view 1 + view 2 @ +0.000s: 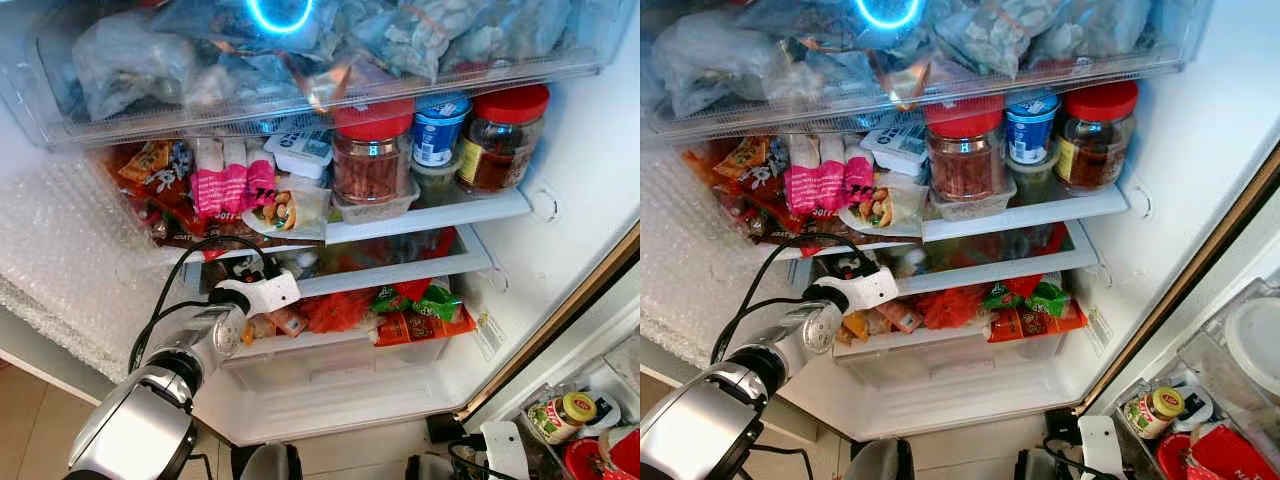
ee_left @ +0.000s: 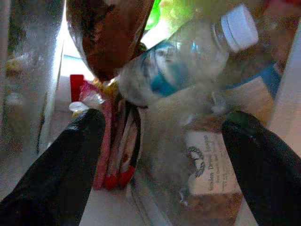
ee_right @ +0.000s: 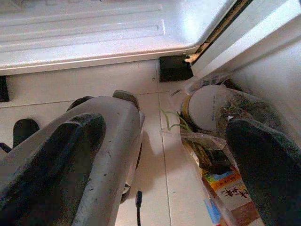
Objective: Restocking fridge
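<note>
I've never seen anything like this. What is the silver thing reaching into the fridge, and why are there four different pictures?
It is the left arm of a humanoid robot restocking an open fridge. Two pictures come from cameras in its head, looking down at the shelves. There you see the left tool pushed in at the lower shelf, near orange and green snack packets. On the shelf above stand two red-lidded jars and a blue-lidded tub.

The other two come from cameras on its wrists. The left one looks between two open black fingers at a water bottle lying tilted; nothing is held. The right tool hangs open over the tiled floor.
</note>
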